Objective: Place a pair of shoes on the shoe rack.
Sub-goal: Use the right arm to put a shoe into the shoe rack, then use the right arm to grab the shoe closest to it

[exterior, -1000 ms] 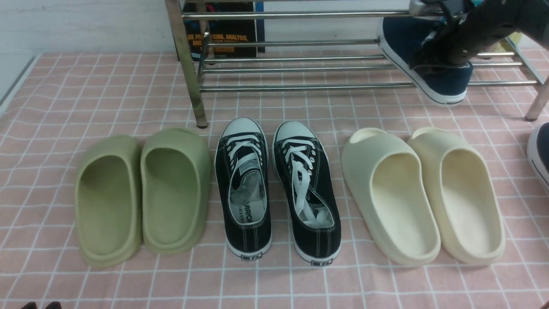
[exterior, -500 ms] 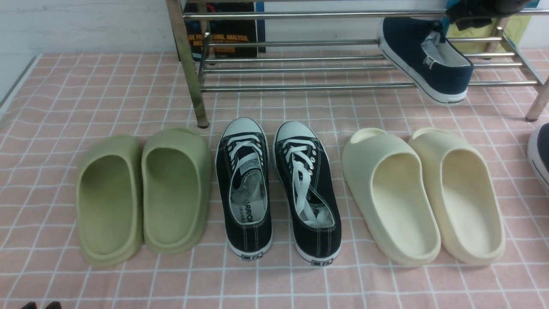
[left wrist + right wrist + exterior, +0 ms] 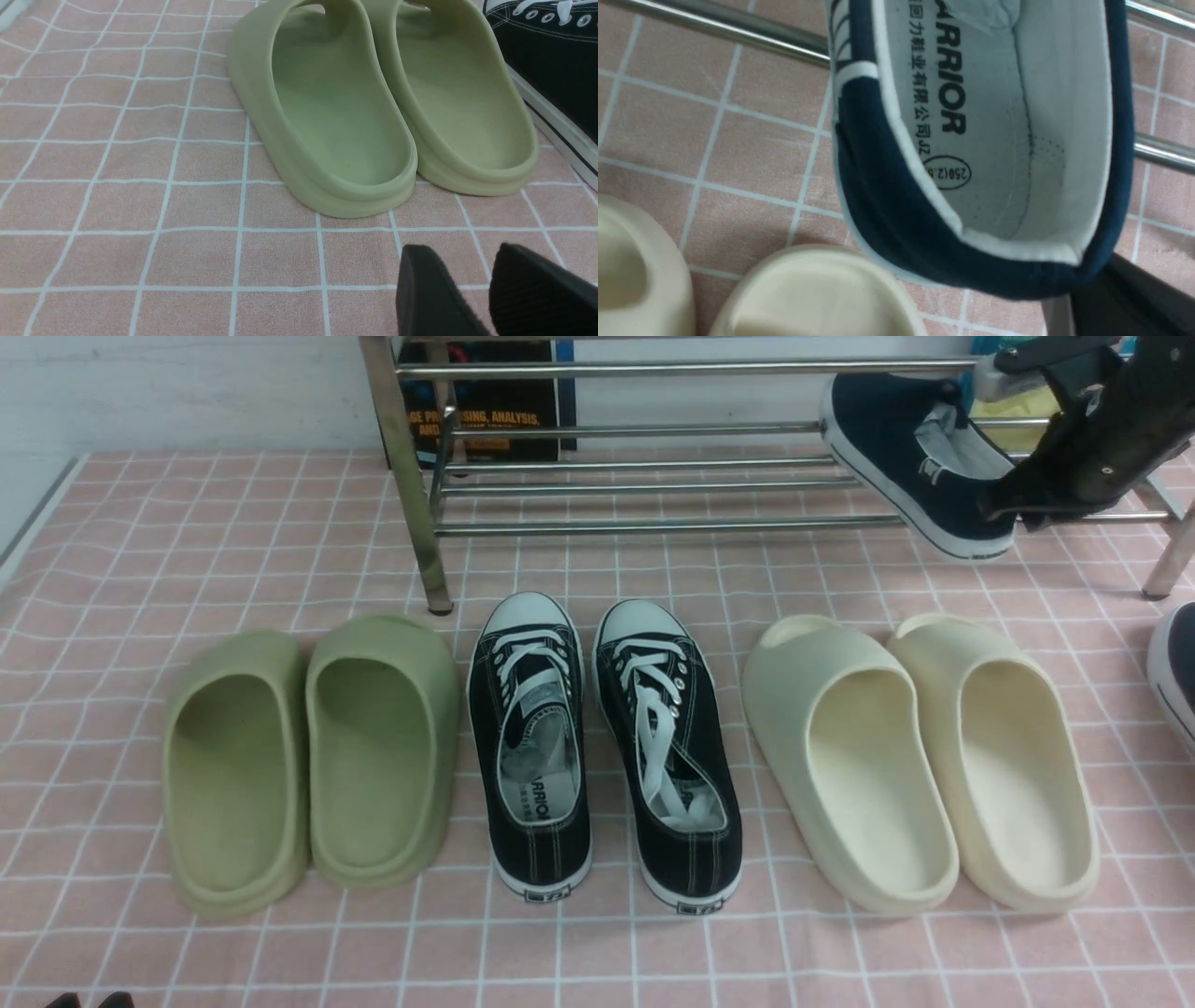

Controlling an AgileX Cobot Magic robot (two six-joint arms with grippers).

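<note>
First shoe (image 3: 887, 439) sits tilted on the shoe rack (image 3: 653, 525), right gripper (image 3: 1013, 504) at its heel, grasp unclear; next, probably fetch the second shoe (image 3: 1178, 672) beside the rack's right leg.

Second navy shoe (image 3: 1178, 665) at the table (image 3: 140, 523) right edge is cropped. Right gripper (image 3: 1006, 509) jaw gap is unreadable against racked shoe (image 3: 887, 439) heel.
</note>
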